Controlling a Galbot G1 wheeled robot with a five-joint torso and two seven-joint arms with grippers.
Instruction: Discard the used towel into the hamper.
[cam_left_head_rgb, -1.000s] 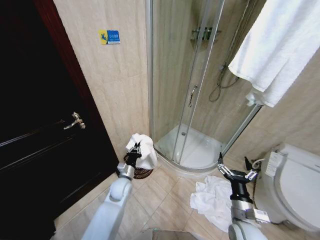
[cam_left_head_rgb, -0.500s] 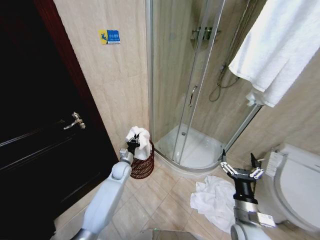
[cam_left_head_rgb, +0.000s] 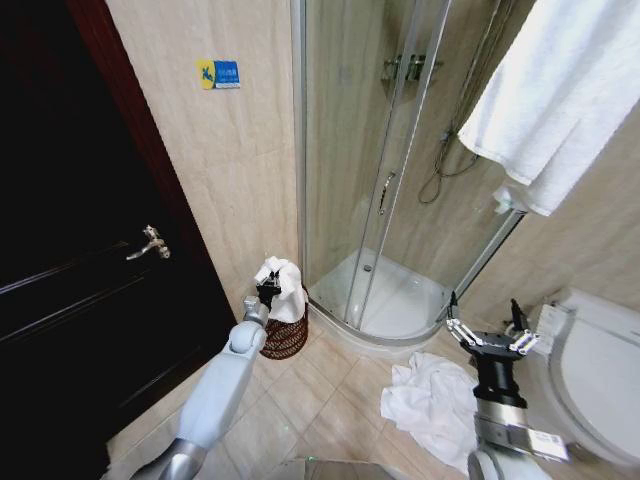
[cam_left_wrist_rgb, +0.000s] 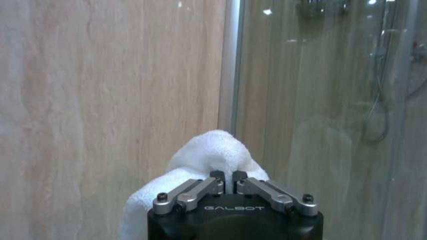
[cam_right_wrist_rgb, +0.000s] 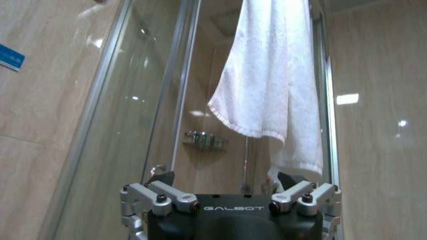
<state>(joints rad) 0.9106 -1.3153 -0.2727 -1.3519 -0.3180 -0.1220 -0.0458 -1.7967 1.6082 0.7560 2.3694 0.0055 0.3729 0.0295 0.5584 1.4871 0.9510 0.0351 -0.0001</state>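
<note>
The left claw (cam_left_head_rgb: 267, 290) was clenched on the white towel (cam_left_head_rgb: 284, 296), holding it just above the hamper (cam_left_head_rgb: 285, 338) beside the shower door (cam_left_head_rgb: 345, 170). The right claw (cam_left_head_rgb: 491, 335) hung released over another towel on the floor (cam_left_head_rgb: 430, 400).

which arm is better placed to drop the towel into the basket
Left. The left gripper is shut on the white terry towel right above the small dark reddish-brown wire hamper; the right gripper hangs open, away by the toilet.

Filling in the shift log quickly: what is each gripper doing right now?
Left gripper: shut on the white terry towel, above the dark reddish-brown wire hamper.
Right gripper: open, holding nothing.
</note>
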